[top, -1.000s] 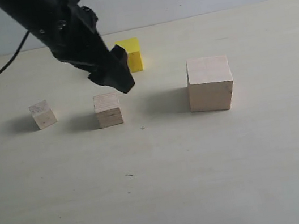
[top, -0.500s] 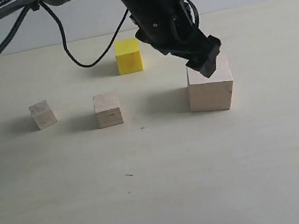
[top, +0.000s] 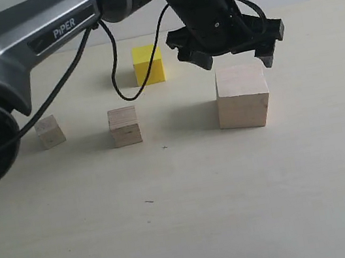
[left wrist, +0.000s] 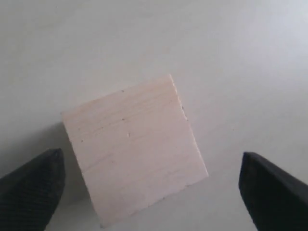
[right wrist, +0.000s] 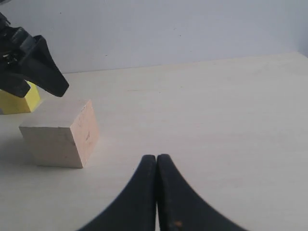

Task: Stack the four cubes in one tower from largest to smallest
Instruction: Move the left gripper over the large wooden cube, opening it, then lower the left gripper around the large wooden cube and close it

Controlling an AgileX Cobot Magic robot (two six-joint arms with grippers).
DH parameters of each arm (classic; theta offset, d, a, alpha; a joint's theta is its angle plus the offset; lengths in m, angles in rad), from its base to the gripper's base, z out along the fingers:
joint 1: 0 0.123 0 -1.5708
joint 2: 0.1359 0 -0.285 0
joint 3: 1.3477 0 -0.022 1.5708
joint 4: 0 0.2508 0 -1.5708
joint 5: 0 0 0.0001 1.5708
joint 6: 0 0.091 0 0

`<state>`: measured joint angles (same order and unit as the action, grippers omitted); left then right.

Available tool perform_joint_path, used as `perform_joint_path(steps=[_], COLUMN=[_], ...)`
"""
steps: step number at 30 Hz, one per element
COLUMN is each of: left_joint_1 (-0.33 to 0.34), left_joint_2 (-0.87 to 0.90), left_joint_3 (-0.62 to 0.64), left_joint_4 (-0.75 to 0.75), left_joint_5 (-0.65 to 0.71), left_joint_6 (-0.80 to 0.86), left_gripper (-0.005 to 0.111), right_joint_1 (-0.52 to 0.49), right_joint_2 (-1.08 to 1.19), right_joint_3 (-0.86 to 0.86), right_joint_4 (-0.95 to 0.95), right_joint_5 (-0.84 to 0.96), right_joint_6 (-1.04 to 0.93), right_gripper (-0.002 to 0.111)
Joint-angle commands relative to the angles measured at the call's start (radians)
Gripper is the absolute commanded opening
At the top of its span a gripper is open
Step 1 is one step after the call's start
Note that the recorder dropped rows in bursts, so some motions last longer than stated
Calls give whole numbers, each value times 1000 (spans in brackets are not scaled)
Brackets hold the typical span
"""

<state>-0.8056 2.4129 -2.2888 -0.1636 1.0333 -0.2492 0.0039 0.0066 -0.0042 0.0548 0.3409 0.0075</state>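
Four cubes rest apart on the table. The large pale wood cube (top: 242, 97) is at the right, the yellow cube (top: 148, 65) behind the middle, the medium wood cube (top: 124, 126) left of centre and the smallest wood cube (top: 49, 132) at far left. My left gripper (top: 235, 60) hovers open just above the large cube (left wrist: 134, 149). Its two fingers (left wrist: 30, 192) are spread wider than the cube and do not touch it. My right gripper (right wrist: 157, 161) is shut and empty, well above bare table, some way from the large cube (right wrist: 60, 132).
The left arm (top: 44, 38) reaches in from the left, above the table behind the small cubes, with a black cable (top: 114, 79) hanging beside the yellow cube (right wrist: 19, 101). A pale wall stands behind the table.
The left arm swung right, from above the medium cube to above the large cube. Its wrist turned so the open fingers now stand either side of that cube. No cube has moved.
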Motion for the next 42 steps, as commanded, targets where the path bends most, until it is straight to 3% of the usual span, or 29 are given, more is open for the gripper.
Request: perform_joint_path(steps=[1,6,21,31,42], left_joint_1=[-15,-37,-71,-102,-102], left_joint_2=[21,37,76,61,73], left_joint_3=[-13,-13,-13,-28,-32], left_joint_4=[55,197,193,390,352], left_joint_5=[-58,-69,-101,-80,-74], left_joint_6=[-93,-178,-251,-282,-274], left_gripper=[94,94,94,94,94], right_joint_1=[-7,-7,-7,-7,-7], right_joint_2=[-7,-7,-7,-7,-7], right_joint_3=[4,4,4,4,4], right_joint_4=[-5,-5,-1,-1,-6], right_joint_5=[-6,-6,-6,-6,-6], right_joint_6=[-8,-8,-8,-8,-8], right_gripper=[0,0,0,0,0])
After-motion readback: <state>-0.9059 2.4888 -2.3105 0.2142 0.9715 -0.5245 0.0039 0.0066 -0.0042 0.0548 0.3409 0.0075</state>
